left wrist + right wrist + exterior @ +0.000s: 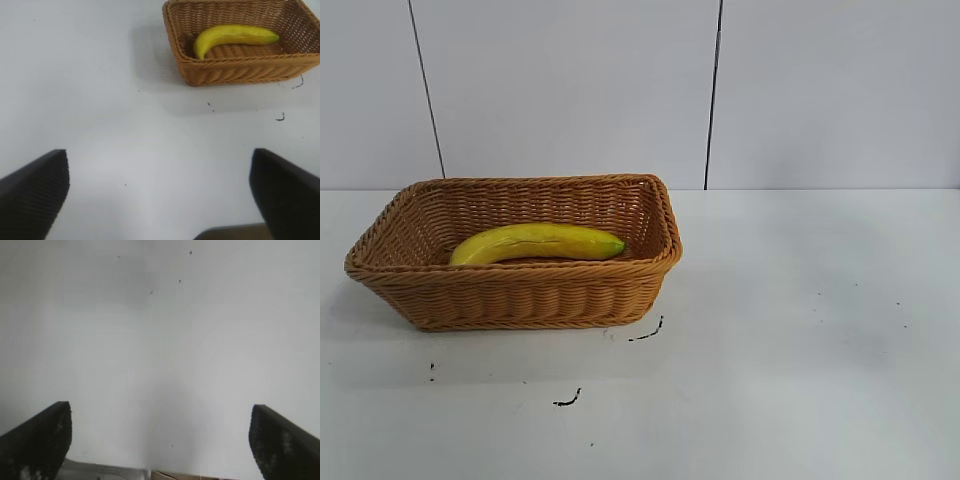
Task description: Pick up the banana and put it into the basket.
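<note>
Wicker basket (520,290) at left of centre cradled the banana (538,243) lengthwise on its floor, job apparently done, while the right claw (160,440) and left claw (160,190) gaped empty over bare white surface (800,340).

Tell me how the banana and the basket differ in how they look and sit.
The banana is smooth and yellow with a greenish tip; the basket is woven tan-brown wicker. The banana is a curved solid shape, the basket a rectangular open container with flared sides. The banana lies inside the basket, while the basket rests on the white table. The basket is clearly larger. Neither is touched by an end effector.
</note>
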